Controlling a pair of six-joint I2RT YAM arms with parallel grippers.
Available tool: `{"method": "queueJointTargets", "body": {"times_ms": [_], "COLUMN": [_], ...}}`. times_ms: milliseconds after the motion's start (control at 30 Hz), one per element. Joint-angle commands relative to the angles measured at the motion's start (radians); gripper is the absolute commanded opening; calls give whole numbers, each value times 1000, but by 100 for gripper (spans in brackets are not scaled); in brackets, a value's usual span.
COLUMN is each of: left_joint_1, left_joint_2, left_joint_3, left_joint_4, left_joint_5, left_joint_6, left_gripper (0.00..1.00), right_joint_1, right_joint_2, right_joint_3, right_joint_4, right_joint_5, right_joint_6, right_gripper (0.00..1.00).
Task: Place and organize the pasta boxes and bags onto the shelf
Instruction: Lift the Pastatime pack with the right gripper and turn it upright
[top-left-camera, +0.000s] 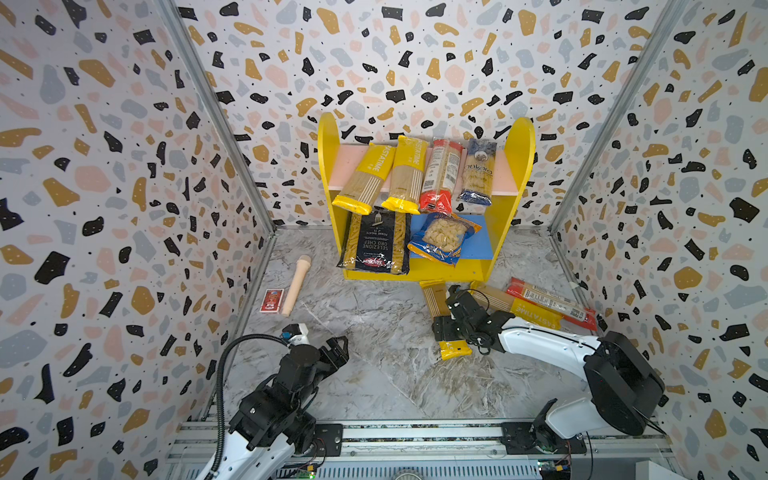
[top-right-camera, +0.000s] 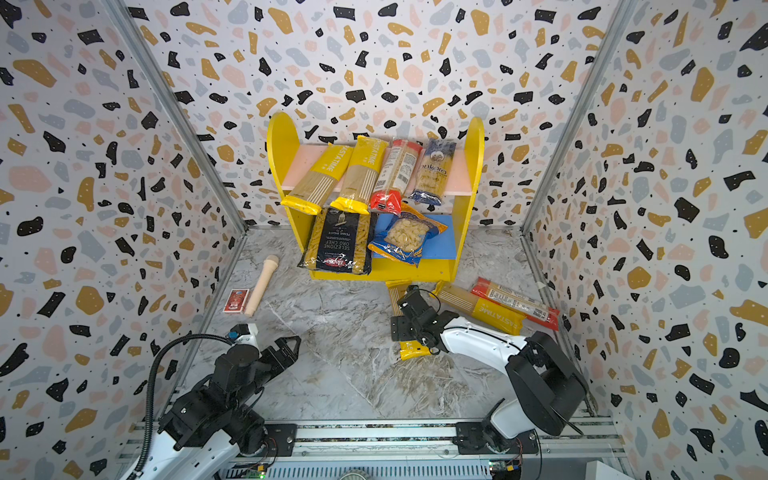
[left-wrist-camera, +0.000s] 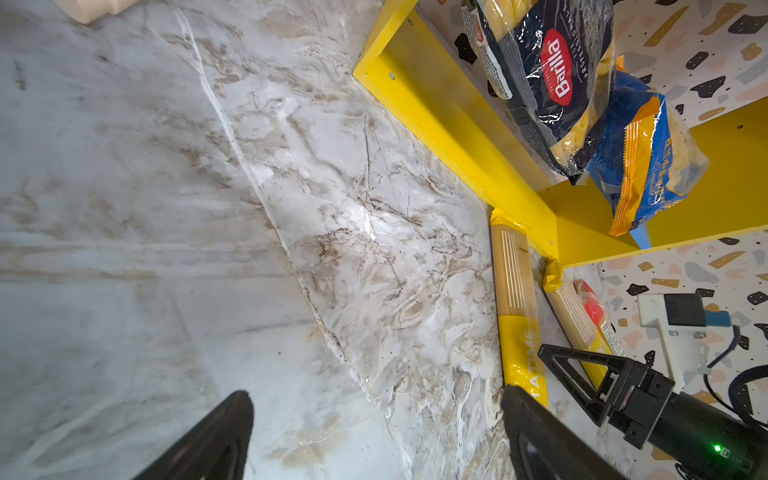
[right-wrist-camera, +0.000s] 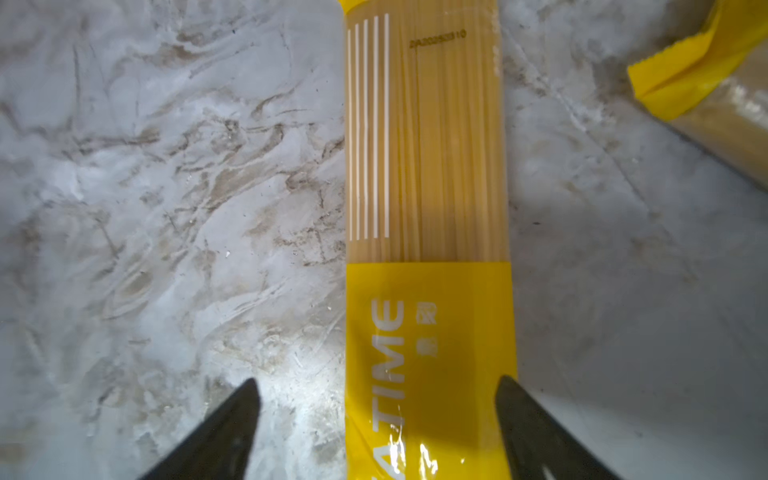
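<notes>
The right hand (right-wrist-camera: 378, 380) hung with jaws spread, grasping nothing, over the yellow PASTATIME pack (right-wrist-camera: 428, 166), which lay flat on the bench right of its middle, one end at the front strip of the shelf (top-left-camera: 415, 275). The pack sat nearer one finger than the other, so a sound grasp probably meant centring first, then closing gently across its width near the middle. Its ends were cut off in the wrist view, the arm covered its middle from above, and fingertip contact could not be told.

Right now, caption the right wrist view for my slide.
Open right pincer over a yellow PASTATIME spaghetti pack lying flat on the marble table.
</notes>
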Motion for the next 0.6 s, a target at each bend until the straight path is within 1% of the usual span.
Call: {"method": "queueJointTargets", "body": {"times_ms": [0, 100, 200, 433, 567], "left_joint_1": [7, 7, 7, 7, 7], "left_joint_2": [2, 3, -4, -8, 5], "left_joint_3": [-1, -3, 1, -5, -10], "left_joint_4": [44, 45, 34, 45, 63], "left_joint_5": [8, 8, 8, 10, 18], "left_joint_6": [19, 19, 22, 22, 22], "left_gripper": [94, 94, 94, 94, 94], "right_joint_1": [45, 42, 42, 34, -1], "right_joint_2": [39, 81, 115, 91, 113], "right_joint_3": [46, 45, 52, 23, 8], "right_joint_4": [-118, -100, -113, -109, -83], "right_joint_5": [117, 112, 135, 152, 94], "right_joint_6": [-6, -7, 8, 6, -17], "right_gripper": [98, 98, 98, 98, 98]}}
